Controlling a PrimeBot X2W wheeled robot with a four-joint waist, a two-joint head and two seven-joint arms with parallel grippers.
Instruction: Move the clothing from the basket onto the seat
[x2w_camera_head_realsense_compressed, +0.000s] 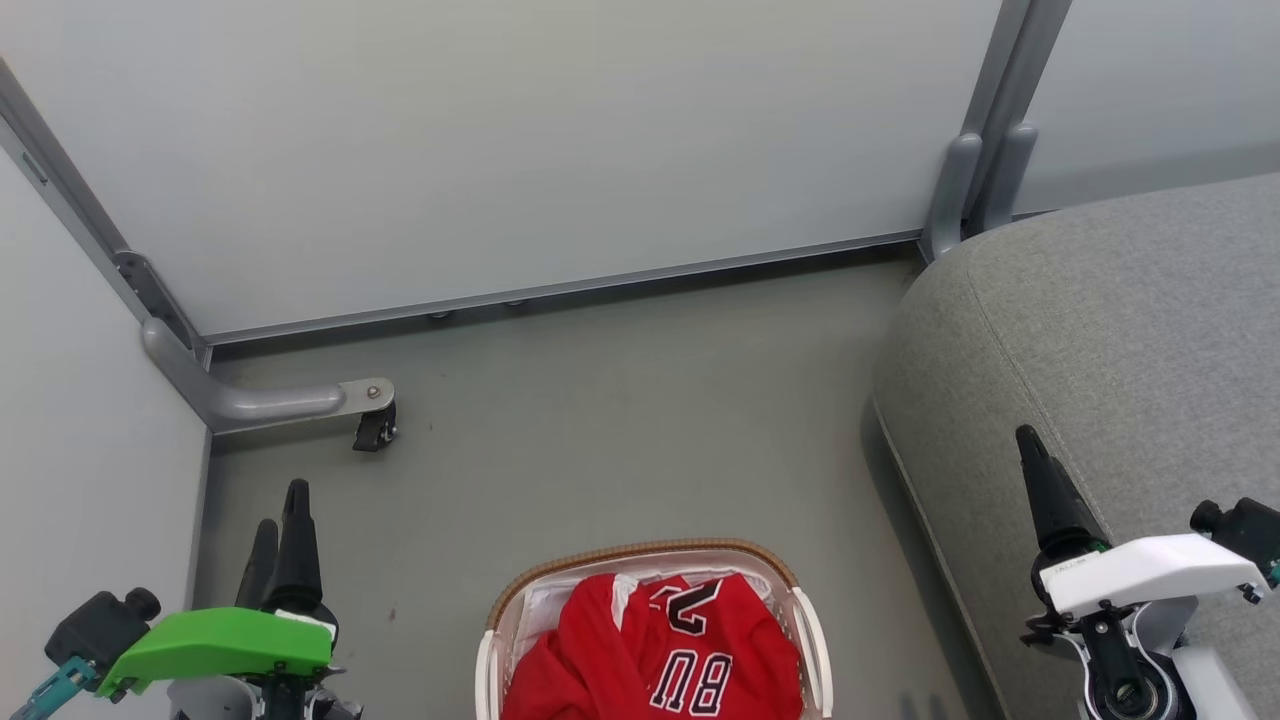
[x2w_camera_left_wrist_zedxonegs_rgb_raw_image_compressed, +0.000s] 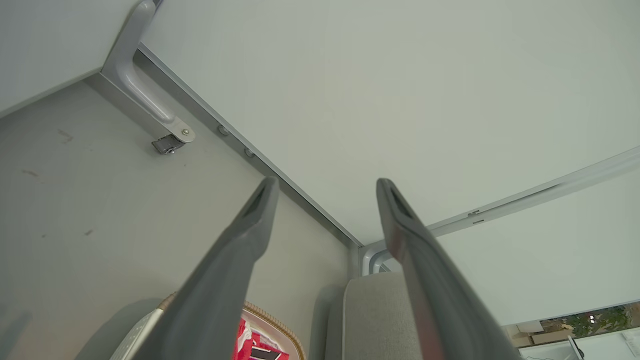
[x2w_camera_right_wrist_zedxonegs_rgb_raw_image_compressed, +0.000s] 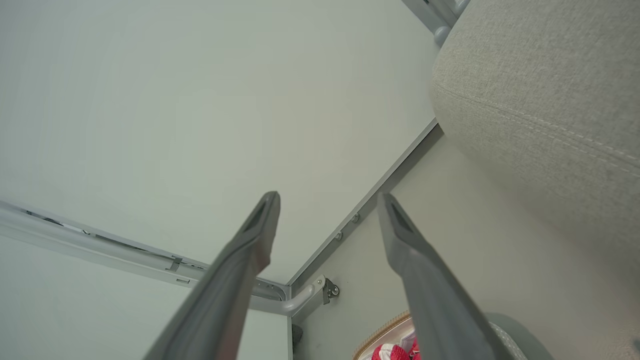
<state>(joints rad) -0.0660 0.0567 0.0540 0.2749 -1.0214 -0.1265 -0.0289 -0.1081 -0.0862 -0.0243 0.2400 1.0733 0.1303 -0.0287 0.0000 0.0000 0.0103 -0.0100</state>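
The red clothing, a jersey with black-and-white letters, lies heaped in the white basket with its brown woven rim at the bottom middle of the head view. The grey seat rises to the right of the basket. My left gripper hangs at the lower left, open and holding nothing, well left of the basket. My right gripper sits at the lower right over the seat's edge, open and holding nothing. In the left wrist view a strip of clothing and basket rim peeks between the fingers.
White partition panels close the floor at the back and left. A grey metal foot with a black castor juts onto the floor at the left, and another post stands by the seat's corner. Grey floor lies beyond the basket.
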